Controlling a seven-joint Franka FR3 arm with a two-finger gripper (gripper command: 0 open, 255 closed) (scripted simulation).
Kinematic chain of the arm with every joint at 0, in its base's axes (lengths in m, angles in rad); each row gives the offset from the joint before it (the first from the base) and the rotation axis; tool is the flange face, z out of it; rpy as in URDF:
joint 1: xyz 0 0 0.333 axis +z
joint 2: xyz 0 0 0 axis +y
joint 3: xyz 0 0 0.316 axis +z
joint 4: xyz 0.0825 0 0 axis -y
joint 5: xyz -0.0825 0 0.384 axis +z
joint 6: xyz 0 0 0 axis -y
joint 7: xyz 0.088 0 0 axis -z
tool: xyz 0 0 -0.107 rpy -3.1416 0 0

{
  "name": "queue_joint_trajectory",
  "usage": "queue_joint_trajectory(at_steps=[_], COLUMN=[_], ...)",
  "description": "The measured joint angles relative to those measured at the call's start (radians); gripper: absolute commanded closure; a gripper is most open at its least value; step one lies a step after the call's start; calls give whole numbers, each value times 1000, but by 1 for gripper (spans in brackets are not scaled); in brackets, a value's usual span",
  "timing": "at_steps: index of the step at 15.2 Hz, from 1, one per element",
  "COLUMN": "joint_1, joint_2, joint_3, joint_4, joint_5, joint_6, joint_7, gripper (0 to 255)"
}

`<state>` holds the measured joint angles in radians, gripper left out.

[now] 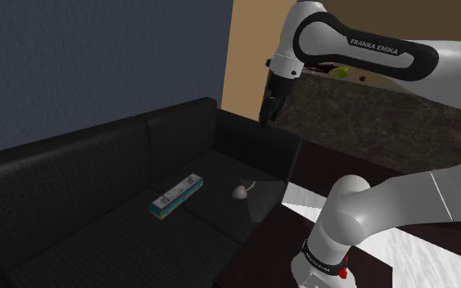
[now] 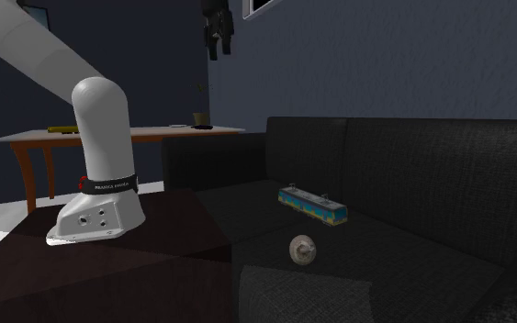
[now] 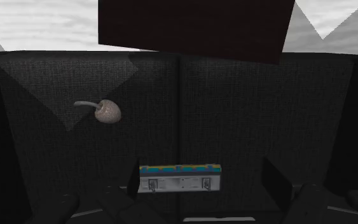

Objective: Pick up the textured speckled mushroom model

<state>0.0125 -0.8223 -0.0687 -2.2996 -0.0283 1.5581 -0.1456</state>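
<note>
The speckled beige mushroom (image 1: 241,191) lies on its side on the black sofa seat (image 1: 97,221), near the seat's front edge; its curved stem (image 3: 83,104) points away from the cap. In the second exterior view the mushroom (image 2: 302,248) shows its round cap. My black gripper (image 1: 271,102) hangs high above the sofa, far from the mushroom, and points down. It is open, its fingers apart with nothing between them. From the wrist view the gripper (image 3: 203,191) looks down on the seat, with the mushroom (image 3: 105,111) off to one side.
A blue and yellow toy train (image 1: 176,195) lies on the seat beside the mushroom, directly under the gripper in the wrist view (image 3: 180,177). The dark stand (image 2: 109,266) adjoins the sofa. A wooden table (image 2: 118,136) stands behind, and a speckled counter (image 1: 368,114) lies beyond the arm.
</note>
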Motion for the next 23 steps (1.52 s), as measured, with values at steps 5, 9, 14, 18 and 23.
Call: queue_joint_trajectory(at_steps=[5,9,14,18,23], joint_1=[10,16,17,15,8], joint_2=[16,35,110,206,353], joint_3=[-27,-67,-129,-179,-235], joint_4=[-76,-181,-279,-322,-367], joint_5=[-42,-104,-192,-263,-353], joint_6=[72,173,326,453,635], joint_7=[-75,-172,-293,-384,-475], gripper=[0,0,0,0,0])
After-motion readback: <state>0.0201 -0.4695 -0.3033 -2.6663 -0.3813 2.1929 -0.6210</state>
